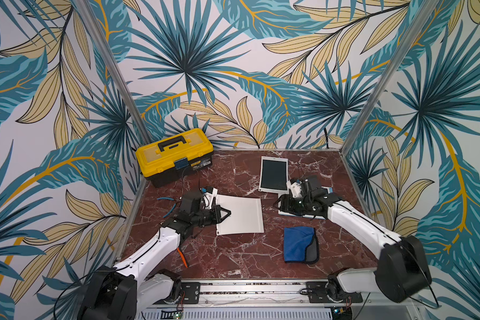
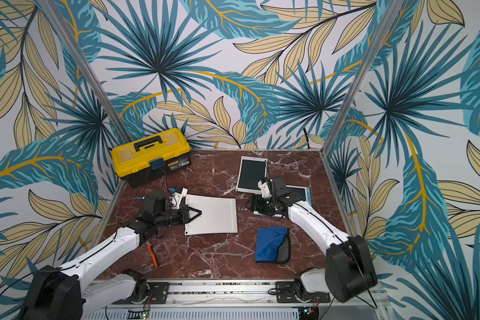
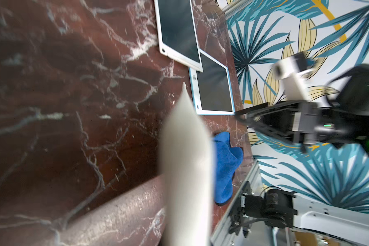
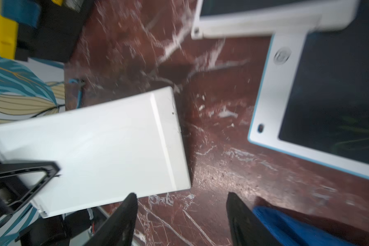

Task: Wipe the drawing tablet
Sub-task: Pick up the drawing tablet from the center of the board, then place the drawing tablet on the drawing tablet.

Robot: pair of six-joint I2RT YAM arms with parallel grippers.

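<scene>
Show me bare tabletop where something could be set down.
Bare marble: the far strip between the yellow toolbox and white-framed tablet; the near strip between the white slab, blue cloth and front rail. Crowded: right side, where the open right gripper hangs over the blue-framed tablet; left, around pliers.

We find the yellow plastic toolbox (image 1: 175, 155) at the back left of the red-brown marbled desk (image 1: 233, 257). Right of centre at the back lies the white-framed drawing tablet (image 1: 273, 174) — the blue-edged drawing tablet (image 3: 213, 89) sits just in front to its right, meeting it at a corner. Left of centre we see the white flat plastic panel (image 1: 240, 213), the left gripper (image 1: 226, 214) on its left edge. The folded blue cloth (image 1: 298, 243) lies in front, rightward.
</scene>
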